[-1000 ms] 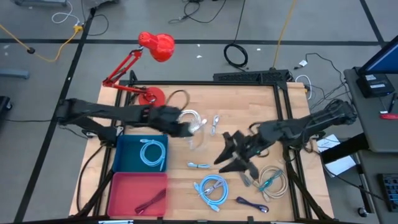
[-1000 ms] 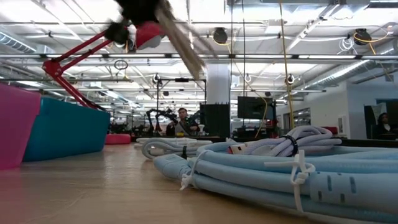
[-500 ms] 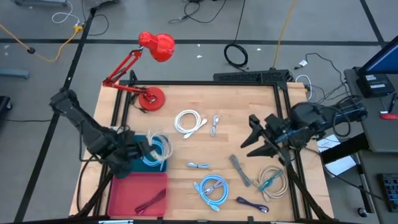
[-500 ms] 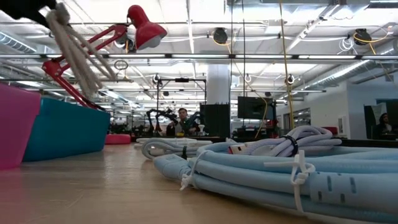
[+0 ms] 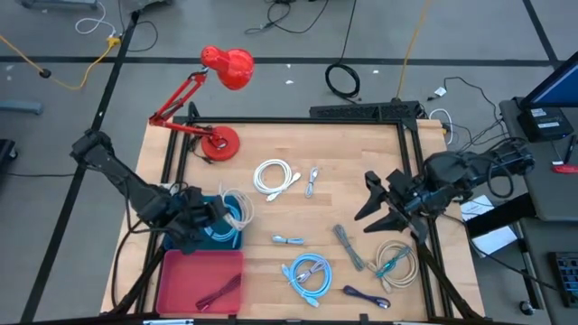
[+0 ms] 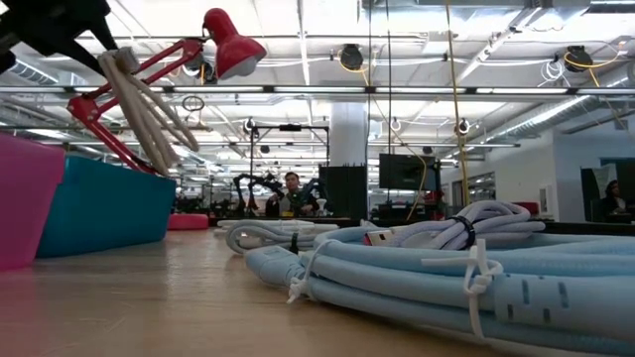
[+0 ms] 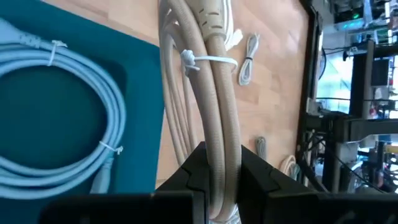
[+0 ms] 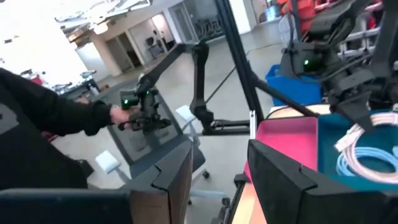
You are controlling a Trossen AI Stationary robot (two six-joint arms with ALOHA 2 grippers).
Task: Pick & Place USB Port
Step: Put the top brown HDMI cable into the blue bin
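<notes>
The left end effector point(image 5: 217, 215) is found clenched on a coiled beige cable point(image 7: 214, 93), which is held above the teal bin point(image 5: 185, 212) at the counter's left edge; half a second earlier the coil was already at this bin, and a second earlier it was being lifted near the counter's far middle, so the carry is judged complete and only the release outstanding. A pale blue cable point(image 7: 56, 124) is already lodged in the teal bin, and the pink bin point(image 5: 185, 275) at the near left corner holds a dark cable point(image 5: 219, 291). The right end effector point(image 5: 377, 206) is seen with its fingers parted and nothing between them, hanging toward the counter's right edge; it has been drawn back from the counter's middle over the last second (presumably to wait). Further cables are noted on the counter point(image 5: 361, 153), among them a white coil point(image 5: 274, 176) toward the far edge and a blue coil point(image 5: 309, 273) near the front edge, so further picks are judged to remain.
</notes>
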